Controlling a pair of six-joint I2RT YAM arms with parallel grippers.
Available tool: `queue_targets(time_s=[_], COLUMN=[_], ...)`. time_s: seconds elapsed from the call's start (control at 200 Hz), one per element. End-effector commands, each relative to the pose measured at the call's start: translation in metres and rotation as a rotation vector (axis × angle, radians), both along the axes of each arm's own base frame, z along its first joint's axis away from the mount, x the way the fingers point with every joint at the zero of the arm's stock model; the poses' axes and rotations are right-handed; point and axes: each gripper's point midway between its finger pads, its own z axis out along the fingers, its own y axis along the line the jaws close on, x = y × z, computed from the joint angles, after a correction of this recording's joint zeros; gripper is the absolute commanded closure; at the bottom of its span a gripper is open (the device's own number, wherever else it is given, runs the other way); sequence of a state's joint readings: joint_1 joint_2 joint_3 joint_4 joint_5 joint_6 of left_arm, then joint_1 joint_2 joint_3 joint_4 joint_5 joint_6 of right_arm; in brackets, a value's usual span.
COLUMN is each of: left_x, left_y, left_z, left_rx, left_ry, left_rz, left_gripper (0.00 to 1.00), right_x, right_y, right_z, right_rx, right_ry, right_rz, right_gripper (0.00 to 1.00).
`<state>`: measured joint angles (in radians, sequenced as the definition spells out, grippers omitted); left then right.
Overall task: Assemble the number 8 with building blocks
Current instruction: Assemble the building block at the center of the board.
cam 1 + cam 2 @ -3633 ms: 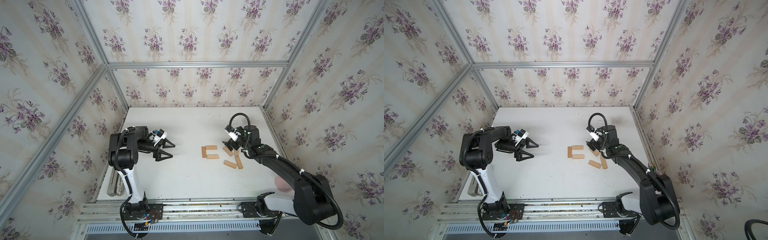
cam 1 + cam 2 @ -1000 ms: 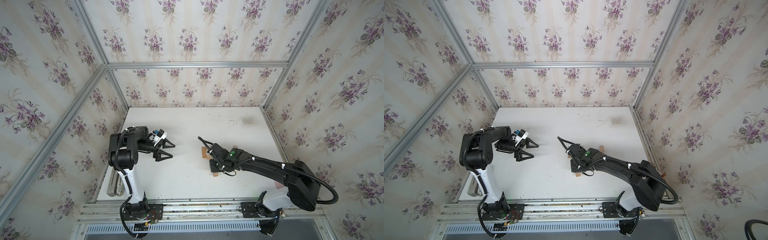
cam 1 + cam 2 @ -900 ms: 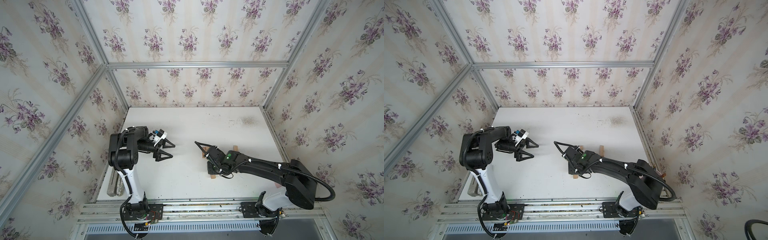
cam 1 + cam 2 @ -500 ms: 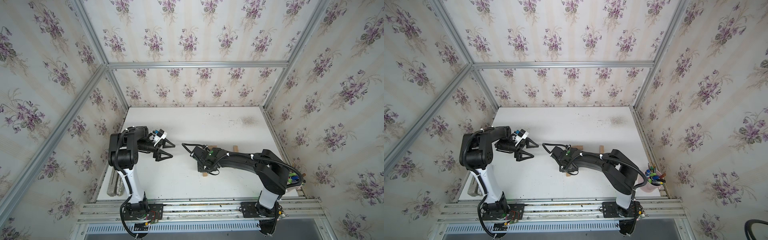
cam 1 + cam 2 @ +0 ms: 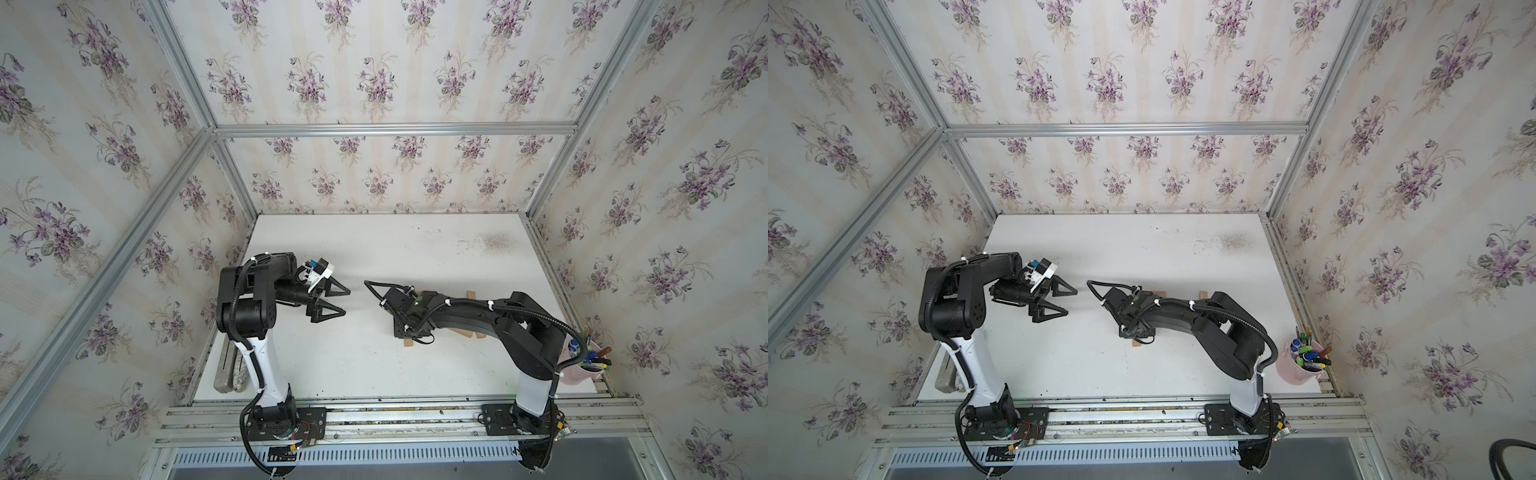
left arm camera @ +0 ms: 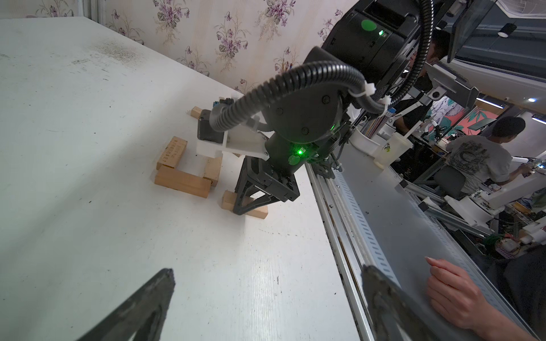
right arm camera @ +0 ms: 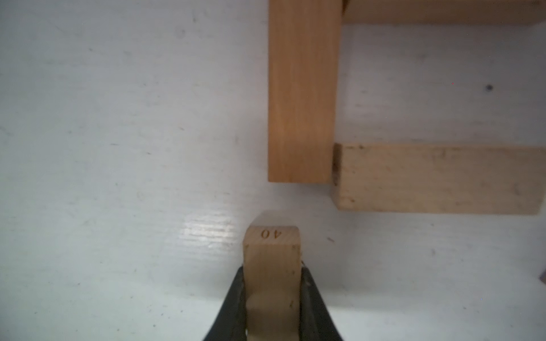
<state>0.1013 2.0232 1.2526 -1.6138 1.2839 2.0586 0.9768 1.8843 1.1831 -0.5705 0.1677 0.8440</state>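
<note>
1. The right gripper (image 5: 409,332) sits near the centre in both top views, pointing down at the white table (image 5: 374,365). It is clenched on one building block (image 7: 271,257). In the right wrist view both fingers press its long sides, and "40" is stamped on its end.
2. The held block lies level and low over the table; I cannot tell whether it touches the surface.
3. Just beyond it three blocks form an open bracket, a start on the number 8. One bar (image 7: 301,88) has a second bar (image 7: 437,177) butting its side and a third butting the same side near its far end. The held block is near the first bar's end but apart from it.
4. Loose blocks (image 5: 461,332) peek from under the right arm.
5. The left gripper (image 5: 347,301), left of centre, hovers with its jaws spread and holds nothing.
6. Grey slabs (image 5: 226,370) lie at the table's lower-left edge, and a pink pen cup (image 5: 1296,370) stands at the lower right.
</note>
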Motion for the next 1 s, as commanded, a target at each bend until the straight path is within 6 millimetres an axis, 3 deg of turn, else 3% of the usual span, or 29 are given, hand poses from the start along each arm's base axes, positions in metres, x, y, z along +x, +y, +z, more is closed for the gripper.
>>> queue_targets(time_s=[0.0, 0.31, 0.395, 0.47, 0.565, 0.605, 0.689, 0.824, 0.994], left_x=[-0.01, -0.01, -0.01, -0.01, -0.01, -0.01, -0.01, -0.01, -0.01], left_y=[-0.001, -0.001, -0.001, -0.001, -0.001, -0.001, -0.001, -0.001, -0.001], left_z=[0.018, 0.018, 0.018, 0.018, 0.018, 0.018, 0.018, 0.018, 0.018], left_rx=[-0.071, -0.071, -0.071, -0.071, -0.07, -0.071, -0.07, -0.071, -0.071], left_ry=[-0.209, -0.208, -0.208, -0.209, -0.209, -0.208, -0.208, -0.209, -0.209], left_rz=[-0.054, -0.054, -0.055, -0.055, -0.055, -0.053, -0.054, -0.055, -0.054], left_gripper=[0.0, 0.0, 0.0, 0.0, 0.0, 0.0, 0.0, 0.01, 0.0], right_x=[-0.006, -0.006, -0.006, -0.007, -0.011, -0.012, -0.015, -0.022, -0.028], right_y=[-0.003, -0.012, -0.013, -0.014, -0.016, -0.017, -0.019, -0.02, -0.013], right_z=[-0.009, -0.017, -0.017, -0.018, -0.019, -0.018, -0.014, -0.004, -0.004], right_rx=[-0.02, -0.081, -0.099, -0.105, -0.11, -0.111, -0.114, -0.095, -0.072], right_ry=[0.037, 0.061, 0.064, 0.076, 0.095, 0.099, 0.107, 0.125, 0.156], right_rz=[0.02, 0.004, 0.002, -0.001, -0.011, -0.015, -0.022, -0.036, -0.022], right_gripper=[0.83, 0.82, 0.78, 0.66, 0.38, 0.35, 0.35, 0.49, 0.55])
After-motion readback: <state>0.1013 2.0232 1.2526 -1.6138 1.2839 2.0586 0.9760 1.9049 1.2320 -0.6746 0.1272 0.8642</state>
